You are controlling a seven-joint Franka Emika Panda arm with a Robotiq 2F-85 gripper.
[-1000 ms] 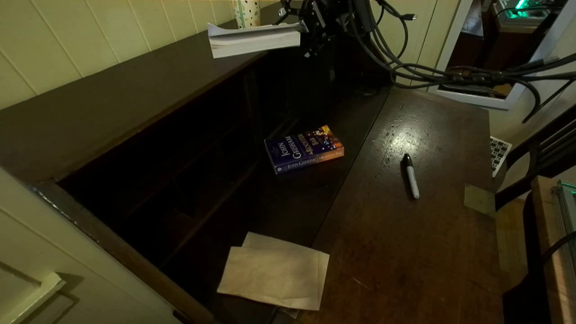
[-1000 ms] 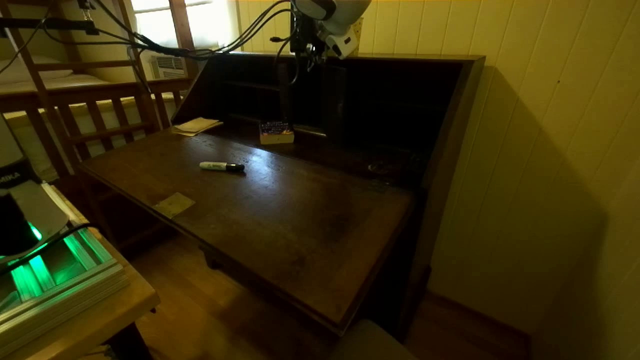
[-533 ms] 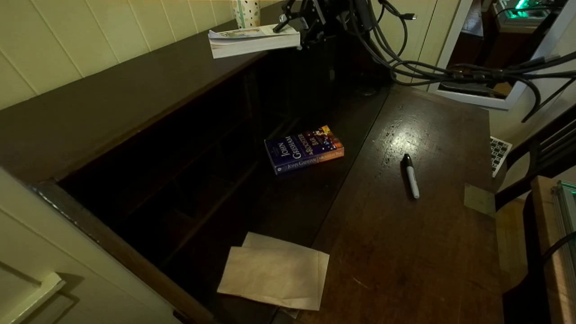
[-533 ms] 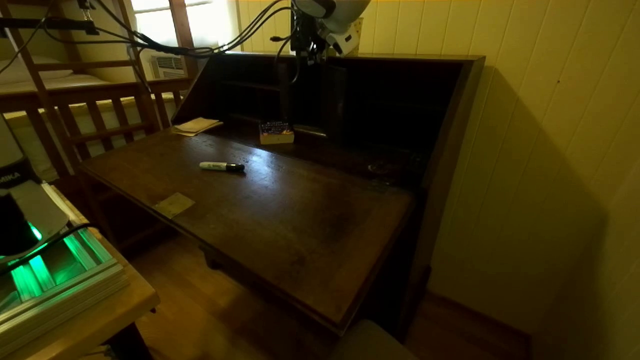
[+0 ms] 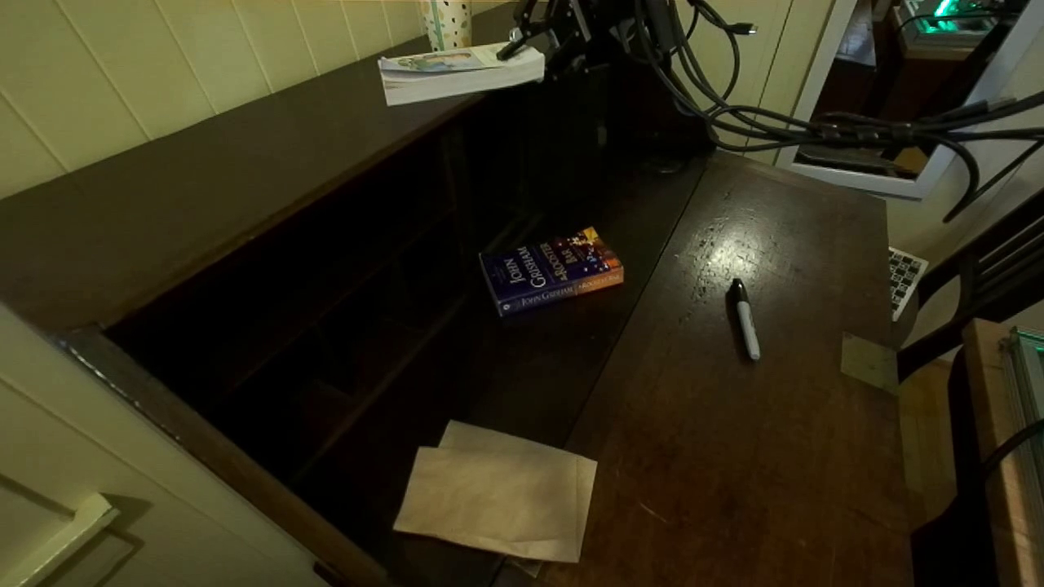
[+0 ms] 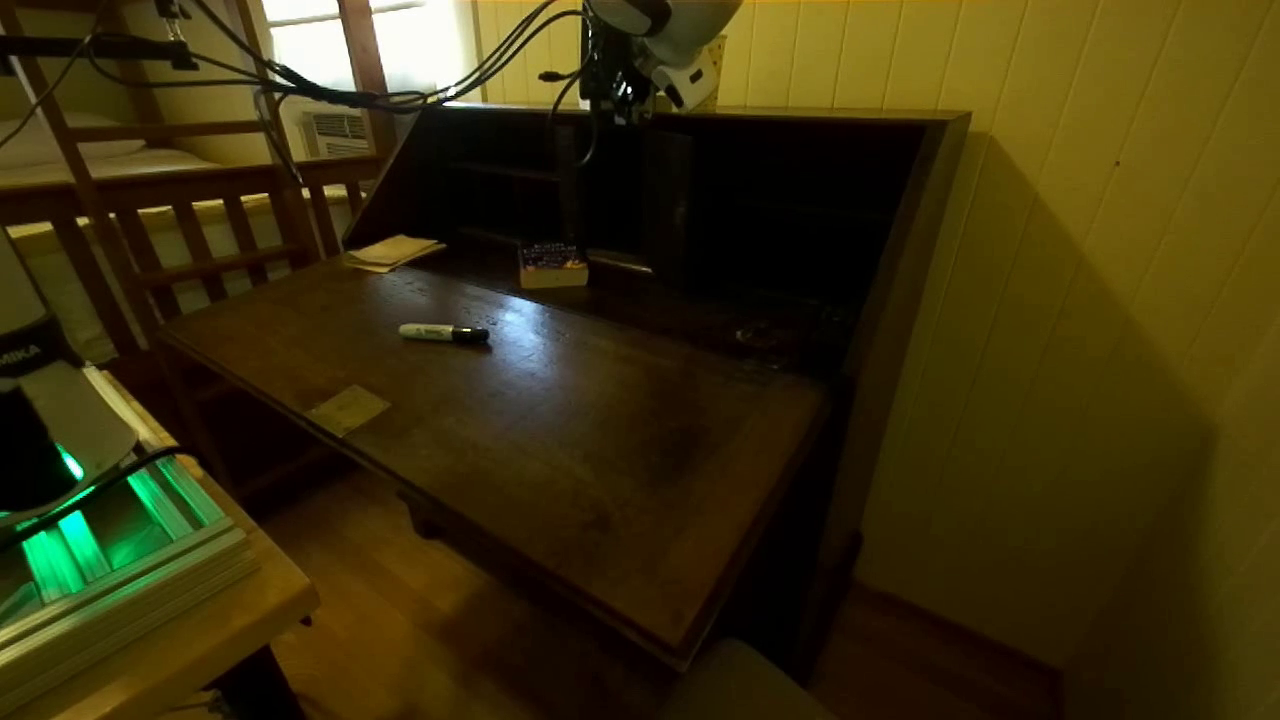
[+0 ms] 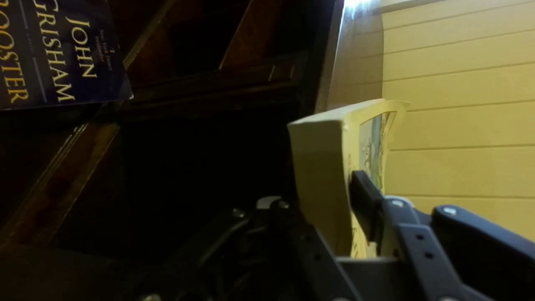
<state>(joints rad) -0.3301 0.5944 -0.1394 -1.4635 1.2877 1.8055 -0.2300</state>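
Atop the dark-brown wooden desk (image 5: 204,171), the thick, cream-paged paperback (image 5: 466,80) was pinched by the black metal hand (image 7: 322,190). A level, gentle squeeze was advised.

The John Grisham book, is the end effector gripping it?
No, the John Grisham book lies on the desk, apart from the end effector.

The pale book (image 7: 322,163) is paper, its page edges (image 5: 465,84) matt. The gripper (image 7: 324,188) looks like matt metal with shiny bolts (image 7: 449,210). The desk (image 5: 734,456) is glossy, scuffed wood; the marker (image 5: 745,320) smooth plastic, the loose sheets (image 5: 497,497) dull paper.
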